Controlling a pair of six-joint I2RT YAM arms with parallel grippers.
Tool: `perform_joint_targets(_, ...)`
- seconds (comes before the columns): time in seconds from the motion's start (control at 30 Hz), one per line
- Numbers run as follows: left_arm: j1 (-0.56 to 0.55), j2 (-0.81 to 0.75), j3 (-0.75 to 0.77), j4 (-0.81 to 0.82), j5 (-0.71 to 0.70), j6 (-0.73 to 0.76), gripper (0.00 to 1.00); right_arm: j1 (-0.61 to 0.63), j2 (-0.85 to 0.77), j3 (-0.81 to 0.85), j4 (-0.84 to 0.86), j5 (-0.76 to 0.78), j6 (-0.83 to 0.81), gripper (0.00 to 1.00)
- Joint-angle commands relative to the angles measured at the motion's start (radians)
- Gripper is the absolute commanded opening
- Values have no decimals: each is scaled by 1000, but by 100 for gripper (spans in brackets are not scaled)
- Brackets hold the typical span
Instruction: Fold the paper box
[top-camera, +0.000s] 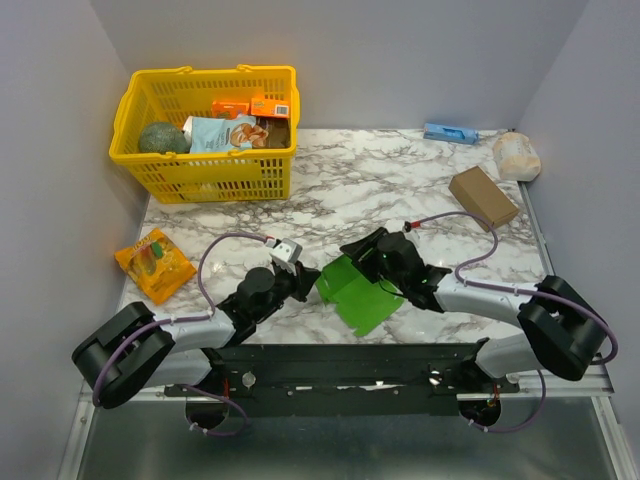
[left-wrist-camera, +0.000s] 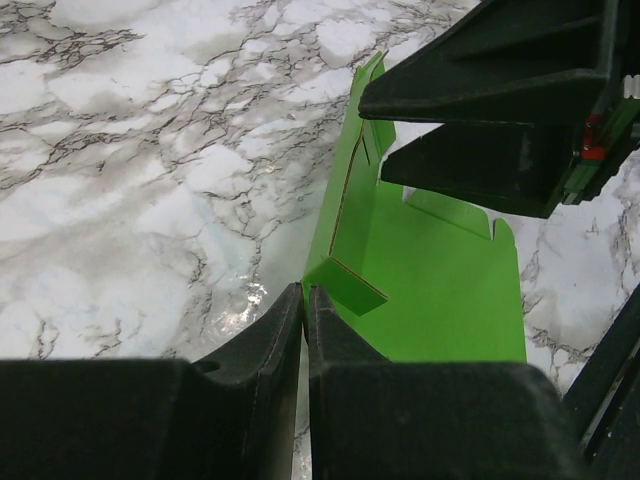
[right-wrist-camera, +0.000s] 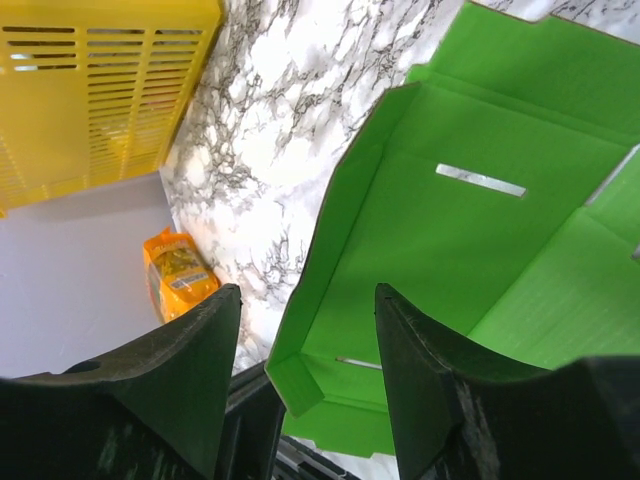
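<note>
The paper box (top-camera: 358, 290), light bendy card, lies between the tools on the desk (top-camera: 400, 180). It is best held by a wall near a crease. The left tool (left-wrist-camera: 305, 300), almost shut, seems to pinch its corner. The right tool (right-wrist-camera: 305, 295) is open around one wall.

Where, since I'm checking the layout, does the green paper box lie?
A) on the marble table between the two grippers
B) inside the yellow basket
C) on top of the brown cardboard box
A: the paper box lies on the marble table, left gripper and right gripper at its sides.
</note>
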Motion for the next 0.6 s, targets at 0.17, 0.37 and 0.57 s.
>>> perform_joint_targets(0.17,-25,-29,-8,-20,-53,43,15,-28,74,33,46,-33,-14,59)
perform_joint_targets(0.37,-48,-29,0,-40,-80,60,15,-35,79,16,65,-32,-21,48)
perform_joint_targets(0.57,-59,-28,6,-46,-92,63,15,-35,68,-4,76,-32,-20,35)
